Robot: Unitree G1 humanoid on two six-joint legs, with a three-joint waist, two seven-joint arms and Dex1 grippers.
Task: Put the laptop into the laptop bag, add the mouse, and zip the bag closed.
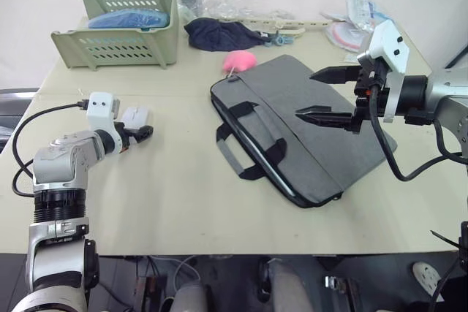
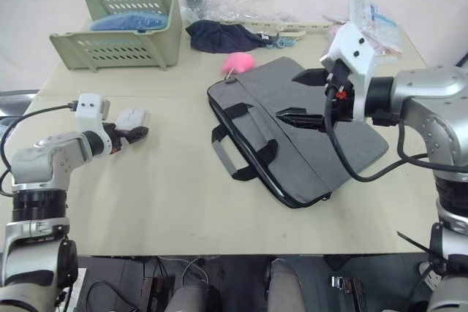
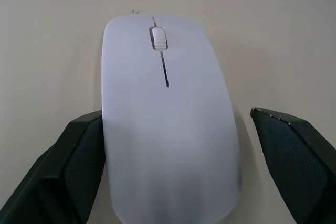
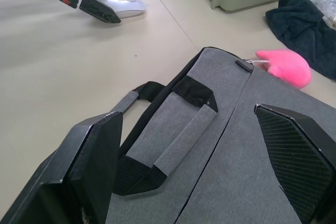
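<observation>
The mouse (image 3: 168, 124) lies on the desk (image 1: 183, 202) at the robot's left, well apart from the laptop bag (image 1: 307, 126). The left claw (image 3: 170, 177) is placed around the mouse with its fingers spread: one finger (image 3: 79, 166) touches the mouse's side, while the other finger (image 3: 294, 161) stands apart from it. The mouse is therefore not yet gripped.

The laptop bag lies flat on the desk at centre right, handles (image 1: 248, 147) toward the robot. The laptop itself cannot be made out; whether it is inside the bag cannot be told. The right claw (image 1: 325, 95) is held open above the bag's upper face, gripping nothing.

Hazards from this position:

- Uneven closure. Since only one finger is in contact, the mouse may be pushed sideways across the desk as the claw closes, and the grip may land off-centre.
- Slippage. The mouse's shell is smooth and rounded; it may be squeezed out of the fingers or dropped in transit.
- Blocked insertion. The bag's opening appears flat; unless it is held open by the right claw, the mouse may be stopped at the edge.
- Snagging. The loose handles may be caught by either claw.

A pink fluffy object (image 1: 239, 61) lies just beside the bag's far corner and should be kept clear of the zipper.
</observation>
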